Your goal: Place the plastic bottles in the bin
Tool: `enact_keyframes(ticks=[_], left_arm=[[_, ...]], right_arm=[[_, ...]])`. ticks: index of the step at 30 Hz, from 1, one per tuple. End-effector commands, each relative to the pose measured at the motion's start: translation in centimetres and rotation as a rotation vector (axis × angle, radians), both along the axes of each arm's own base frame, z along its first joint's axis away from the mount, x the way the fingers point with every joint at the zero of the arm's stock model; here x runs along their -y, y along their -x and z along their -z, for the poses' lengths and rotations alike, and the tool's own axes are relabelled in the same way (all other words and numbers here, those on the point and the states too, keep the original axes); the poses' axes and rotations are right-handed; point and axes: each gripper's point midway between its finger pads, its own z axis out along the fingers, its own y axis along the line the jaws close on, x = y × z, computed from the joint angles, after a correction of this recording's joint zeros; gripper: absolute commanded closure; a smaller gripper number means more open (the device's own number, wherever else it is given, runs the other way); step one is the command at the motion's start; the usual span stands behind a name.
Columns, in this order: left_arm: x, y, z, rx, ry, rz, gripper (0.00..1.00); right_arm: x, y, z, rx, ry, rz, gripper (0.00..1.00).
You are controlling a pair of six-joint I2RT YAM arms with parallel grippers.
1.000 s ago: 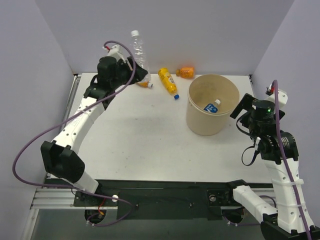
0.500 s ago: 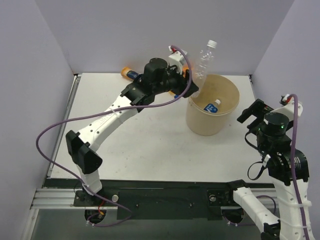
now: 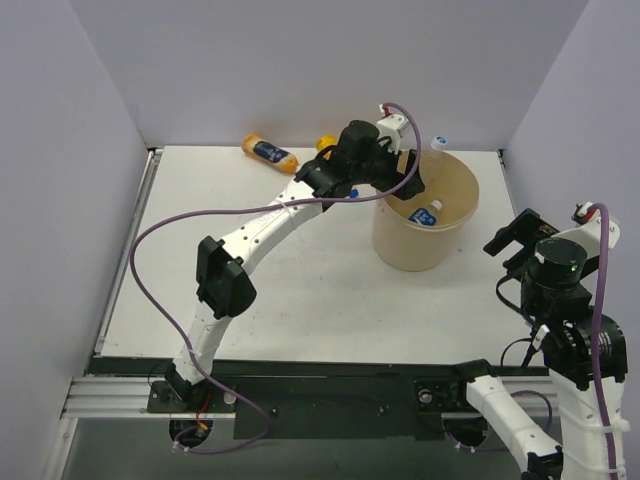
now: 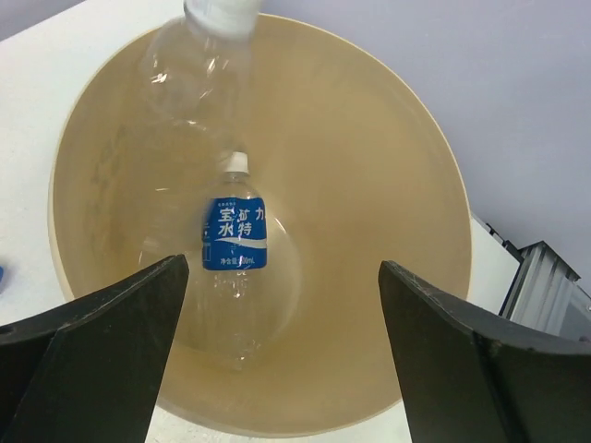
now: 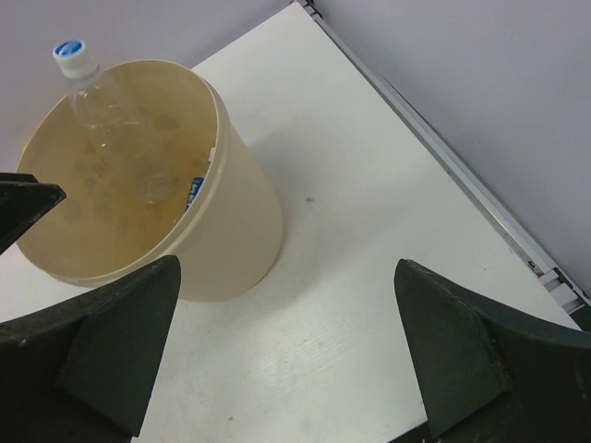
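The tan bin (image 3: 412, 250) stands at the right of the table. A clear bottle with a blue label (image 3: 425, 213) lies on its bottom, also in the left wrist view (image 4: 235, 242). A larger clear bottle with a white cap (image 3: 437, 146) is falling into the bin and is blurred in the left wrist view (image 4: 199, 65). My left gripper (image 3: 408, 180) is open and empty over the bin (image 4: 388, 185). My right gripper (image 3: 512, 238) is open and empty to the right of the bin (image 5: 240, 221). An orange-yellow bottle (image 3: 268, 151) lies at the back. A yellow bottle (image 3: 325, 143) shows partly behind my left arm. The squat orange bottle is hidden.
Purple-grey walls close the table on the left, back and right. The left arm stretches diagonally across the table's middle, with its purple cable looping over the left side. A metal rail runs along the table's right edge (image 5: 480, 194).
My left arm swung from the back left to over the bin with the large clear bottle and let it go; the bottle is now falling into the bin. My right arm drew back slightly.
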Motion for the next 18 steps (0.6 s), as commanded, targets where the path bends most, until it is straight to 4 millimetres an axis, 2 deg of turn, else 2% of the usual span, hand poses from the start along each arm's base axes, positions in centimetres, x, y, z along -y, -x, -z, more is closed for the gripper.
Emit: enact_keyframes(ticks=[1, 2, 3, 4, 5, 6, 7, 8, 9, 10, 11, 12, 13, 14, 15, 16, 17, 18], left_arm=[[-0.8, 1.2, -6.2, 0.09, 0.077, 0.004, 0.05], [-1.3, 1.0, -6.1, 0.099, 0.062, -0.015, 0.04], [-2.3, 1.1, -7.8, 0.129, 0.074, -0.029, 0.04], [-3.1, 0.6, -7.5, 0.139, 0.056, -0.068, 0.04], [-4.5, 0.3, -8.9, 0.161, 0.066, -0.103, 0.04], [-6.0, -0.3, -9.5, 0.166, 0.063, -0.16, 0.04], [-7.4, -1.6, -8.6, 0.15, 0.047, -0.203, 0.04], [-8.8, -2.4, -8.7, 0.131, 0.054, -0.25, 0.04], [-10.8, -4.2, -7.9, 0.108, 0.045, -0.304, 0.04], [-11.7, -5.0, -6.7, 0.06, 0.034, -0.336, 0.04], [-13.6, -6.6, -6.1, 0.044, 0.024, -0.381, 0.04], [-14.6, -7.5, -4.1, -0.004, -0.016, -0.425, 0.04], [-16.7, -9.2, -3.9, -0.006, -0.035, -0.511, 0.04], [-17.6, -9.9, -1.5, -0.047, -0.092, -0.536, 0.04], [-19.5, -11.0, -1.0, -0.05, -0.126, -0.599, 0.03], [-20.3, -11.9, 0.5, -0.068, -0.153, -0.638, 0.03], [-22.1, -13.1, 1.2, -0.074, -0.167, -0.705, 0.03], [-23.6, -14.4, 2.7, -0.098, -0.182, -0.754, 0.03]], right_arm=[[0.7, -0.1, -0.3, -0.006, 0.016, 0.043, 0.05], [0.5, -0.3, -0.1, -0.015, 0.015, 0.038, 0.05], [0.4, -0.6, 0.0, -0.023, 0.014, 0.034, 0.05], [0.3, -0.8, 0.1, -0.03, 0.013, 0.03, 0.05], [0.1, -1.0, 0.2, -0.034, 0.011, 0.025, 0.05], [0.1, -1.0, 0.4, -0.039, 0.01, 0.024, 0.05], [0.0, -1.3, 0.6, -0.045, 0.01, 0.02, 0.05], [-0.1, -1.4, 0.7, -0.046, 0.006, 0.017, 0.05], [-0.2, -1.5, 0.8, -0.046, 0.005, 0.014, 0.05], [-0.3, -1.7, 0.7, -0.042, 0.002, 0.009, 0.05], [-0.4, -1.9, 1.0, -0.049, 0.003, 0.005, 0.05], [-0.5, -2.0, 1.1, -0.05, 0.0, 0.001, 0.05], [-0.6, -2.2, 1.1, -0.052, 0.0, -0.002, 0.05], [-0.6, -2.3, 1.1, -0.053, 0.0, -0.002, 0.05], [-0.7, -2.5, 1.3, -0.06, -0.002, -0.004, 0.05], [-0.7, -2.6, 1.3, -0.063, 0.001, -0.007, 0.05], [-0.9, -2.8, 1.4, -0.068, 0.0, -0.011, 0.05], [-1.0, -3.0, 1.2, -0.067, -0.001, -0.019, 0.05]])
